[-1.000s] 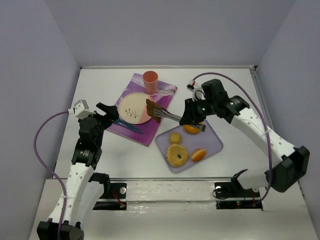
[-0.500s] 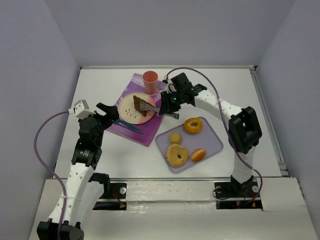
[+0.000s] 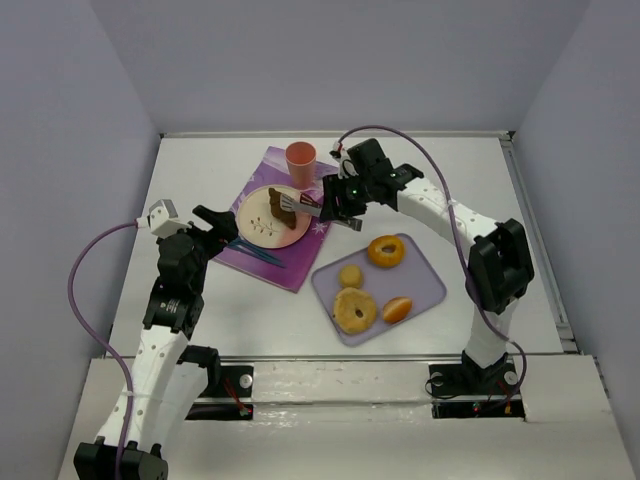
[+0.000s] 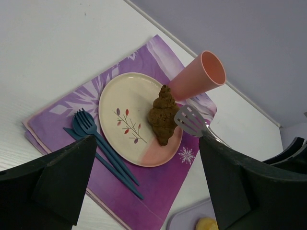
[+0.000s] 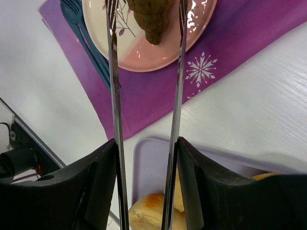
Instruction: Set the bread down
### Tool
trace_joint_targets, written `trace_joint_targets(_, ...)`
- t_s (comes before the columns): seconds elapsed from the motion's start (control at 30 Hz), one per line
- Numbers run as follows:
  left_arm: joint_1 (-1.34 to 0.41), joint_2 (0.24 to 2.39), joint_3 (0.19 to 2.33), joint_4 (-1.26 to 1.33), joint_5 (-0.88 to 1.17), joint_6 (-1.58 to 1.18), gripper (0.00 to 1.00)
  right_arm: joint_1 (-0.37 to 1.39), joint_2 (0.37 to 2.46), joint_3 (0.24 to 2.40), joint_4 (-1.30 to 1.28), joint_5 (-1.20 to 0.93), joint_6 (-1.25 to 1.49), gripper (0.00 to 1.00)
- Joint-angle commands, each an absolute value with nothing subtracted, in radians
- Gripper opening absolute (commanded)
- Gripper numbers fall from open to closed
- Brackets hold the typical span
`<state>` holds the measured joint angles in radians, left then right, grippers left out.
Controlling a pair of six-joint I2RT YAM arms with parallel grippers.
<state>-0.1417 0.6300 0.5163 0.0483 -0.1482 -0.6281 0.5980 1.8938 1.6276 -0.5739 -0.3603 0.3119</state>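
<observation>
Right arm: extended across the table (image 3: 450, 170) toward the far left, forearm angled down over the place setting. Right gripper (image 5: 144, 148): clamped on a pair of metal tongs (image 5: 113, 72), whose two blades are spread apart. Bread (image 4: 163, 115): laid on the plate (image 4: 120, 96), on its right half, framed between the tong blades with a gap seen at either side in the right wrist view. Plate: cream and pink with a sprig motif, set on a purple snowflake placemat (image 4: 158, 191). Blue fork (image 4: 86, 127) and a second blue utensil: laid on the placemat just in front of the plate. Pink cup (image 4: 199, 76): stood upright at the far edge of the placemat, just beyond the plate. Lavender tray (image 3: 425, 285): placed near the placemat on its right, loaded with two ring doughnuts (image 3: 385, 250) and two smaller pastries. Left arm: bent upright at the left. Left gripper (image 4: 146, 177): held wide apart, nothing gripped, aimed at the placemat.
</observation>
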Motion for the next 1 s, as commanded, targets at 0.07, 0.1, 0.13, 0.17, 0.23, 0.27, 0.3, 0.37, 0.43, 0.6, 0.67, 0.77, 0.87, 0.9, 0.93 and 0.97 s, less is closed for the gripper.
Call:
trace_joint_targets(0.07, -0.133, 0.614, 0.515, 0.086, -0.144, -0.612, 0.99, 0.607, 1.787, 1.658, -0.575, -0.289, 0.288, 0.56)
trace_joint_targets(0.1, -0.133, 0.612, 0.515, 0.086, -0.144, -0.612, 0.99, 0.607, 1.778, 1.651, -0.575, -0.273, 0.291, 0.54)
trace_joint_targets(0.13, -0.133, 0.609, 0.515, 0.084, -0.144, -0.612, 0.99, 0.607, 1.751, 1.643, -0.575, -0.252, 0.304, 0.53)
trace_joint_targets(0.17, -0.133, 0.607, 0.515, 0.081, -0.146, -0.612, 0.99, 0.607, 1.735, 1.634, -0.577, -0.206, 0.311, 0.52)
trace_joint_targets(0.23, -0.133, 0.600, 0.517, 0.075, -0.149, -0.611, 0.99, 0.592, 1.662, 1.579, -0.577, -0.135, 0.346, 0.48)
trace_joint_targets(0.27, -0.133, 0.597, 0.517, 0.074, -0.149, -0.611, 0.99, 0.581, 1.626, 1.516, -0.578, -0.111, 0.363, 0.47)
trace_joint_targets(0.3, -0.133, 0.594, 0.517, 0.072, -0.150, -0.611, 0.99, 0.568, 1.588, 1.478, -0.578, -0.085, 0.382, 0.47)
trace_joint_targets(0.37, -0.133, 0.580, 0.514, 0.071, -0.158, -0.614, 0.99, 0.514, 1.451, 1.395, -0.584, 0.009, 0.434, 0.45)
trace_joint_targets(0.43, -0.133, 0.572, 0.514, 0.066, -0.161, -0.615, 0.99, 0.433, 1.363, 1.294, -0.616, 0.089, 0.466, 0.45)
trace_joint_targets(0.6, -0.133, 0.555, 0.511, 0.064, -0.160, -0.618, 0.99, 0.270, 1.191, 1.157, -0.750, 0.302, 0.509, 0.45)
trace_joint_targets(0.67, -0.133, 0.551, 0.511, 0.060, -0.166, -0.618, 0.99, 0.204, 1.186, 1.076, -0.759, 0.304, 0.517, 0.45)
trace_joint_targets(0.77, -0.133, 0.551, 0.512, 0.058, -0.169, -0.618, 0.99, 0.146, 1.216, 1.024, -0.764, 0.305, 0.535, 0.45)
trace_joint_targets(0.87, -0.133, 0.552, 0.512, 0.057, -0.173, -0.618, 0.99, 0.100, 1.265, 0.976, -0.761, 0.377, 0.557, 0.45)
trace_joint_targets(0.9, -0.133, 0.552, 0.512, 0.057, -0.173, -0.618, 0.99, 0.089, 1.278, 0.968, -0.762, 0.400, 0.563, 0.45)
trace_joint_targets(0.93, -0.133, 0.555, 0.512, 0.057, -0.173, -0.620, 0.99, 0.068, 1.291, 0.959, -0.765, 0.419, 0.564, 0.45)
trace_joint_targets(0.97, -0.133, 0.555, 0.512, 0.057, -0.173, -0.620, 0.99, 0.058, 1.298, 0.951, -0.770, 0.425, 0.571, 0.46)
